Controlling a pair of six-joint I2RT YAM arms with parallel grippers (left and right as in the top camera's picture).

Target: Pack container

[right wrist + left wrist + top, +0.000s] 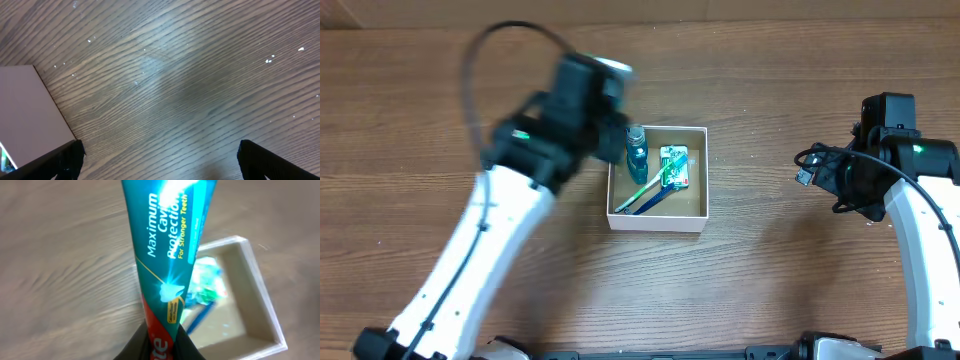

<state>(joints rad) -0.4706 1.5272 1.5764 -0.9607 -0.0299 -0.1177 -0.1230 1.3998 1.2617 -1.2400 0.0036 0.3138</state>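
Note:
The container (pixel 656 222), a shallow square cardboard box with white walls and a brown inside, sits mid-table. It holds a teal bottle (pixel 637 152), a green packet (pixel 674 166) and toothbrushes (pixel 645 197). My left gripper (pixel 162 347) is shut on a teal and red toothpaste tube (pixel 167 245) and holds it above the table just left of the container (pixel 260 285). In the overhead view the left arm (pixel 555 115) is blurred and hides the tube. My right gripper (pixel 160 157) is open and empty over bare wood to the right of the container (pixel 25 115).
The wooden table (pixel 770 290) surrounds the container. The right arm (pixel 880 160) with its cables stands at the far right.

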